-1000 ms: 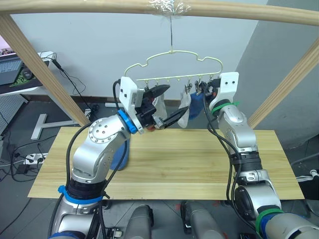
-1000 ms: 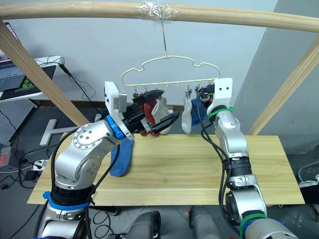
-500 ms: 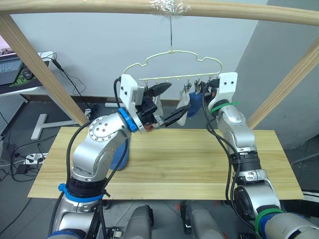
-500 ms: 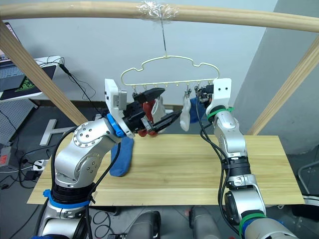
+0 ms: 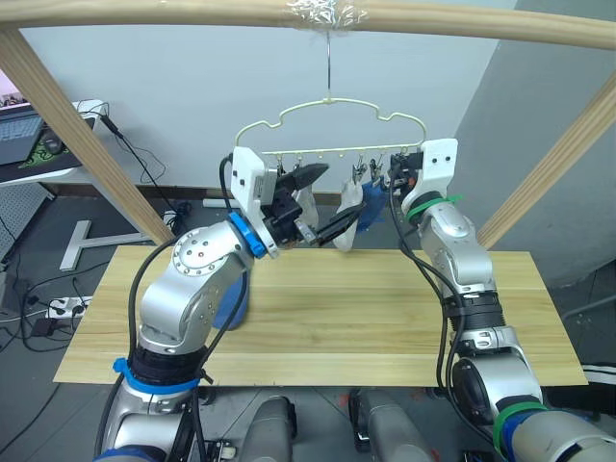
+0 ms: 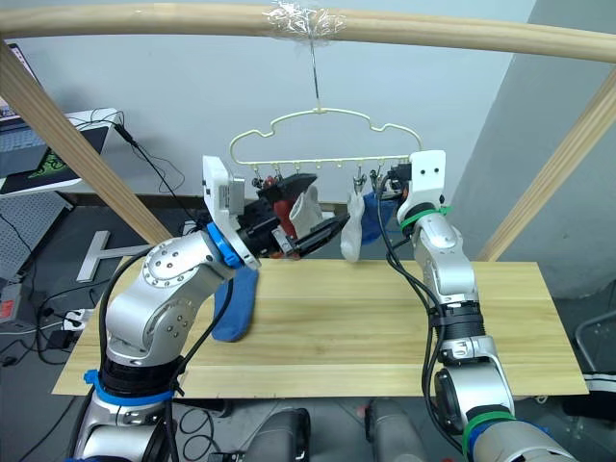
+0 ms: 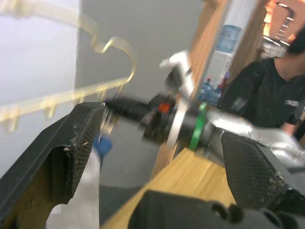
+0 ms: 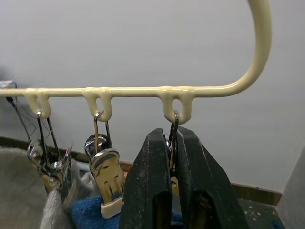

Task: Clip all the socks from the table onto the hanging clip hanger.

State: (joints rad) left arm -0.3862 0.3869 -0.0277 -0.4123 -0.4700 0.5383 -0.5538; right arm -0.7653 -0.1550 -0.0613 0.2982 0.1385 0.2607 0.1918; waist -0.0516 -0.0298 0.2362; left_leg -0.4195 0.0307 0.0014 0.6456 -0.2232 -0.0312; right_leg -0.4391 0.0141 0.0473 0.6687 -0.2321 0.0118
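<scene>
Left arm hides small part of blue sock (image 6: pixel 234 306) on counter (image 6: pixel 385 318), plus left part of clip hanger (image 5: pixel 332 123) bar. Red sock (image 6: pixel 280 205) barely shows behind left tool (image 5: pixel 321 203). Right tool (image 8: pixel 172 157) covers end clip; blue sock (image 8: pixel 93 213) under it cut off by frame edge. Left wrist view blurred: person (image 7: pixel 267 95) cut off at edge

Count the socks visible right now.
5. Blue sock on the table; red sock, grey sock, another grey sock and second blue sock on the hanger. Another may hide behind the left arm.
</scene>
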